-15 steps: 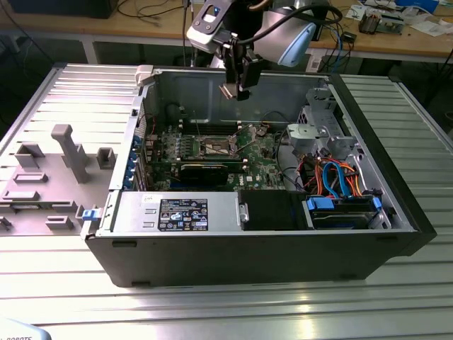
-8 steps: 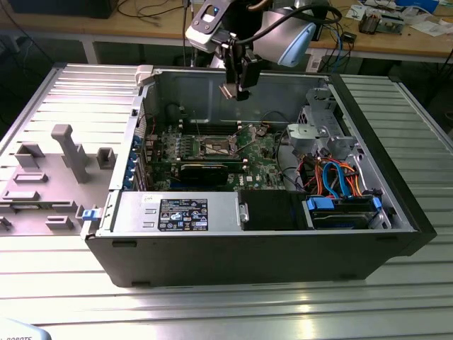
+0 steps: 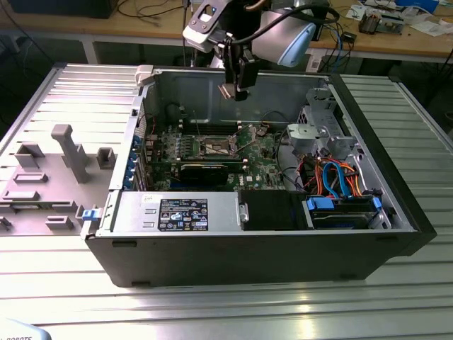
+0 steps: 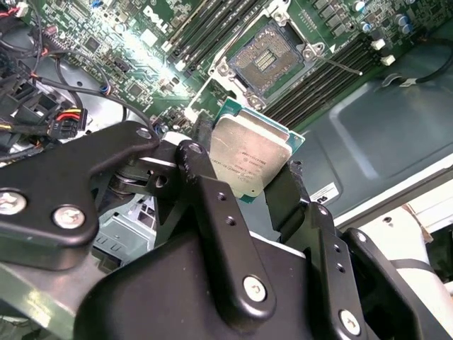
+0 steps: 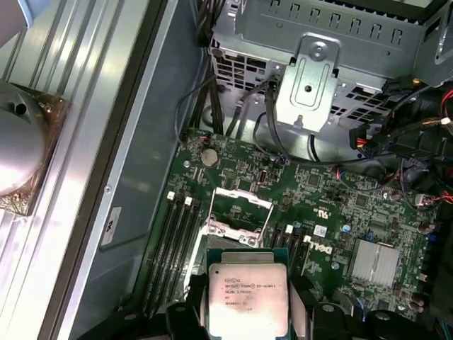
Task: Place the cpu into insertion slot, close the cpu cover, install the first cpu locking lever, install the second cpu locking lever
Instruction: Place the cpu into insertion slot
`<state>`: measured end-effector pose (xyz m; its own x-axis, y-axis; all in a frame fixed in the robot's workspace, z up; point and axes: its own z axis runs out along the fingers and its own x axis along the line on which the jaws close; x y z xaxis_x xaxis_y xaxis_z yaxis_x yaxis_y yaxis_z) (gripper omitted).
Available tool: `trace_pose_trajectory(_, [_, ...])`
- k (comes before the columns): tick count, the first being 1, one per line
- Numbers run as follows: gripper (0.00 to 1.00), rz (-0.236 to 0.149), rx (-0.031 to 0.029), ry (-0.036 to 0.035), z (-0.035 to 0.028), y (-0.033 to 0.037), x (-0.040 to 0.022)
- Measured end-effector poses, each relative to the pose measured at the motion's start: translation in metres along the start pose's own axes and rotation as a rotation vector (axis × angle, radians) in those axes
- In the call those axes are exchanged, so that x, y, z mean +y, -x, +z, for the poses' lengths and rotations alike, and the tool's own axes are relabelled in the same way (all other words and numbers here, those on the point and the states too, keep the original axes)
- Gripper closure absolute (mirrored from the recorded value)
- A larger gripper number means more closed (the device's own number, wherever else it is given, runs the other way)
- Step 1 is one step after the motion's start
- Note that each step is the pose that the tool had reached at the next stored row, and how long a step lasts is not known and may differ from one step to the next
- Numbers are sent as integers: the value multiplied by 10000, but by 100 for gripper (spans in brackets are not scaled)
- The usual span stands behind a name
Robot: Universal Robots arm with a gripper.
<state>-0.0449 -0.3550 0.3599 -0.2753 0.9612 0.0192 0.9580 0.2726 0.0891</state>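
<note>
1 cpu (image 5: 247,297), 1 insertion slot (image 5: 238,212) — 1 mobo (image 5: 333,191).

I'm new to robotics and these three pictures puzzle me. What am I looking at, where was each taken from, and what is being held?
The machine is a robot arm with a gripper at its end. The exterior view is from a camera standing off the arm; both wrist views come from cameras riding near its wrist. On the ribbed metal table lies an open computer case with its green board exposed. The gripper is shut on the cpu, a flat square chip, and hangs above the board. The insertion slot, the square socket on the board, is uncovered with no chip in it.
</note>
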Motion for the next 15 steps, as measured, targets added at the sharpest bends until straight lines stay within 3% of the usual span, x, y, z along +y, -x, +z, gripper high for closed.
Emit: trace_pose_trajectory(15, [45, 139, -12, 3, 1, 0, 0])
